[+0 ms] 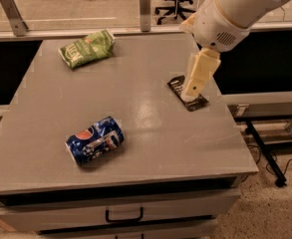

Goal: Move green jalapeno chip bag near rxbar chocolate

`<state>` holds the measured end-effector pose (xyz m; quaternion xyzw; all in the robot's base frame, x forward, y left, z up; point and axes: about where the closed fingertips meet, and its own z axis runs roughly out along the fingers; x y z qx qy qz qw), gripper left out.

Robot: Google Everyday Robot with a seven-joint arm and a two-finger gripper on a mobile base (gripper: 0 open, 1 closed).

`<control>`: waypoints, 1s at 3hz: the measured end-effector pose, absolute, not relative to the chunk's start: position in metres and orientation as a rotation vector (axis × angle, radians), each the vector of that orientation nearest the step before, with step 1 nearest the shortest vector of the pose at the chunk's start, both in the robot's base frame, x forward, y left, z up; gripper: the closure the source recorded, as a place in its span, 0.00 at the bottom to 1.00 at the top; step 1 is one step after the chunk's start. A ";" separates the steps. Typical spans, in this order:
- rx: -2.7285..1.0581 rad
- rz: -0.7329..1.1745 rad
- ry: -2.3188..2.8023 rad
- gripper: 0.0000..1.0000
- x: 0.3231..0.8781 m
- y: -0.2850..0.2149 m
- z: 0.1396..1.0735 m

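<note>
The green jalapeno chip bag [87, 49] lies crinkled at the far left of the grey table [145, 133]. The rxbar chocolate [176, 84], a flat dark bar with white text, lies near the table's right edge. My gripper [190, 93] hangs from the white arm [235, 9] at the upper right. It points down right over the rxbar chocolate and hides the bar's middle. It is far to the right of the chip bag and holds nothing that I can see.
A dented blue soda can [94, 139] lies on its side at the front left. A drawer handle [124, 215] sits below the table's front edge. A rail with metal posts [144, 6] runs behind the table. An office chair [178, 1] stands beyond it.
</note>
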<state>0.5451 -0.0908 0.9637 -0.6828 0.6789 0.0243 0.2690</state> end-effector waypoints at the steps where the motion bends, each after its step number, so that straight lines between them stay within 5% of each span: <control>1: -1.855 0.159 1.638 0.00 0.580 -0.001 0.977; 3: -1.808 0.171 1.654 0.00 0.587 0.002 0.972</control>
